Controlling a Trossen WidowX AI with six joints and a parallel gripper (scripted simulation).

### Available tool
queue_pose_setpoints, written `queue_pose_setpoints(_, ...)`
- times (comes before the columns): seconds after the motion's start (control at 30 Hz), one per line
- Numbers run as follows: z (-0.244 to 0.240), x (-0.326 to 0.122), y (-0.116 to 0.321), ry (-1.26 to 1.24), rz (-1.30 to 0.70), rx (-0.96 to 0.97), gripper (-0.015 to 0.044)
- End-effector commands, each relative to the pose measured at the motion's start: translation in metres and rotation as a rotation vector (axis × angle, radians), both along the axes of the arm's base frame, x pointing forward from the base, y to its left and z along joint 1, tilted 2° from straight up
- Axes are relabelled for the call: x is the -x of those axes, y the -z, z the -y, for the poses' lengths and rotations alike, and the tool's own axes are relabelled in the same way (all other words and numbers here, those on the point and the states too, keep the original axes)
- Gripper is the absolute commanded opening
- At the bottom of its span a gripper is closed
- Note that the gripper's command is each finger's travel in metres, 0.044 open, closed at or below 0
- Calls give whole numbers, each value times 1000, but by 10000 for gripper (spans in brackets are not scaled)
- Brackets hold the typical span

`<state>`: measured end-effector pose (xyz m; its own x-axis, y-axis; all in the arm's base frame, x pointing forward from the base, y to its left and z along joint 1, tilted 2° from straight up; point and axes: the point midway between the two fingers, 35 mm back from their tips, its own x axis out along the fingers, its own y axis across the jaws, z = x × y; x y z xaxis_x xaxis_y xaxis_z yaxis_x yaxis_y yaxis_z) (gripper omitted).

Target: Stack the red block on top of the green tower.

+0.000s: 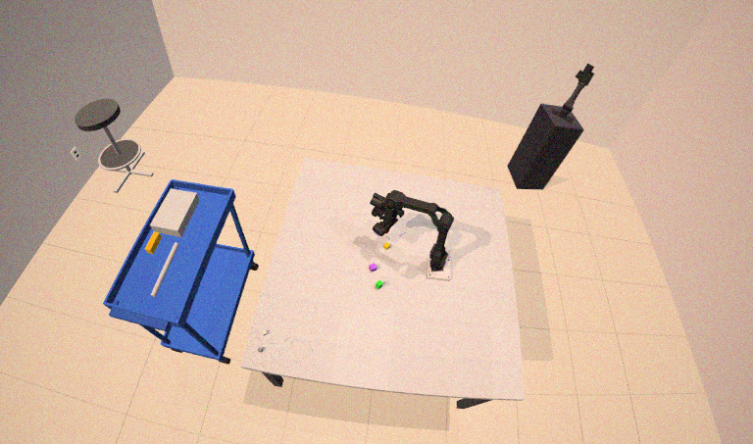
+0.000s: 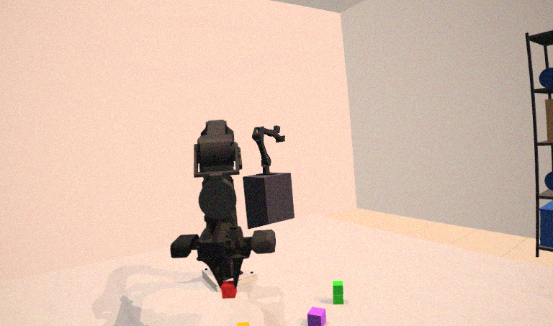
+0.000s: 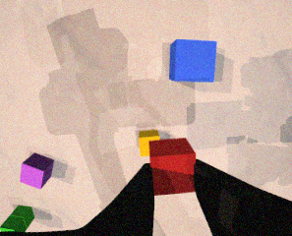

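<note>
Fingers are closed on the red block (image 3: pixel 172 165), and you can see in the wrist view that it sits pinched between the two dark tips, held above the table (image 3: pixel 87 0). From the exterior view the red block (image 2: pixel 228 289) hangs at the bottom of the arm, clear of the surface, with the green tower (image 2: pixel 337 292) well apart at its 3 o'clock, standing upright. Around you in the wrist view, a blue block (image 3: pixel 193 61) lies at 12 o'clock, a yellow block (image 3: pixel 147 141) just behind the red one, and a purple block (image 3: pixel 35 171) at 9 o'clock.
</note>
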<state>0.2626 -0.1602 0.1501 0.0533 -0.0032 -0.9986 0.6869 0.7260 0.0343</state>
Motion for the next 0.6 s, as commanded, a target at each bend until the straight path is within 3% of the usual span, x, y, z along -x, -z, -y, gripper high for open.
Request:
queue_pose_setpoints(0.0,-3,-2,-3,-4,5,-2,0)
queue_pose_setpoints(0.57,-85,-39,-3,-29,1,-15,0)
